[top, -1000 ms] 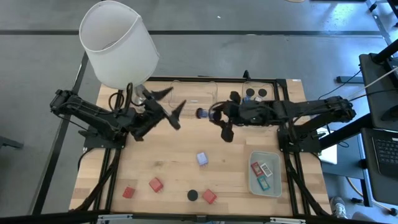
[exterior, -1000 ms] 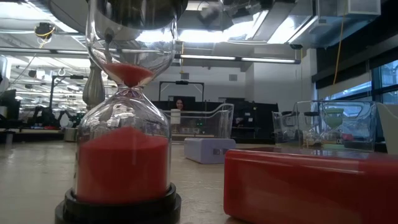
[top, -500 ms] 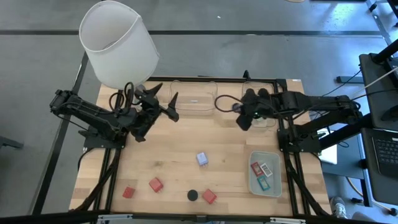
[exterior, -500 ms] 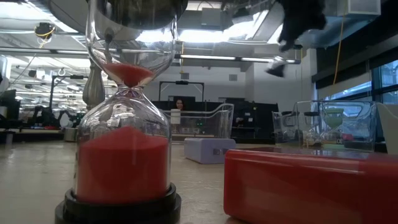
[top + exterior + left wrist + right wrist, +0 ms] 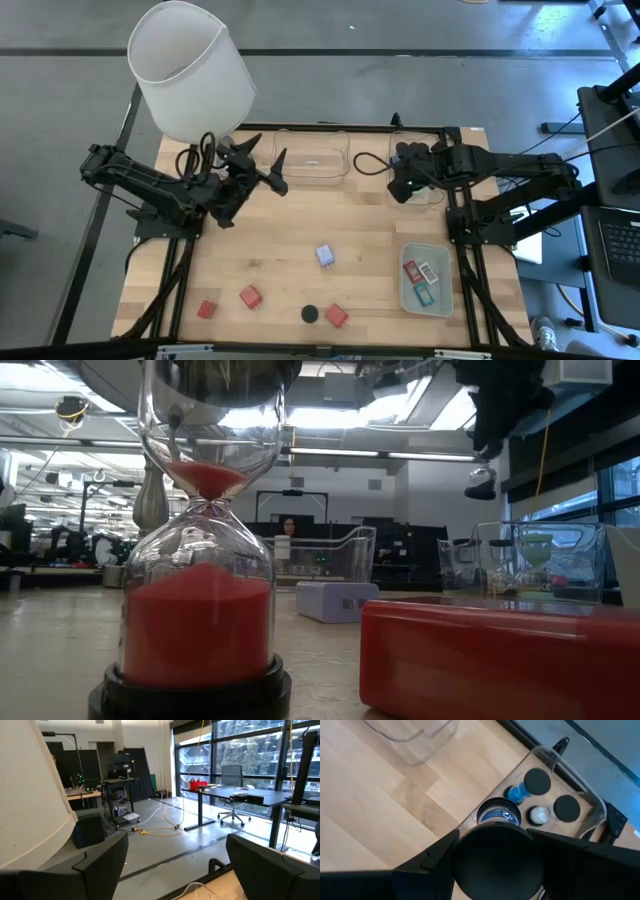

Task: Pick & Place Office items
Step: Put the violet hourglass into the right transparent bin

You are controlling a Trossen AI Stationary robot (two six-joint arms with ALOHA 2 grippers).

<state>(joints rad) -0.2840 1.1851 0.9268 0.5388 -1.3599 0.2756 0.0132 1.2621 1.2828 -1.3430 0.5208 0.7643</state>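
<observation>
My right gripper is shut on a black-capped hourglass with blue sand, above the left edge of the clear tray at the far right. That tray holds two more black caps and a blue piece. My left gripper hangs open in the air beside the white lamp shade, touching nothing. A lavender cube, three red blocks and a black cylinder rest on the table. In the low view the cylinder is a red-sand hourglass. My right gripper pinches the hourglass between its two fingers at the black end cap nearest the wrist. It comes from above, slanting toward the table's left. The hourglass is lifted clear and points away below the fingers, its lower end over the tray.
A pale-green tray at the near right holds teal, red and white rectangles. A second clear tray stands at the far middle. The big lamp shade fills the far left corner. A red block lies close to the low camera.
My right gripper has carried the blue hourglass from the table's middle toward the right edge, ending over the far right clear tray. My left gripper has drawn back a little toward the far left and stayed open.
</observation>
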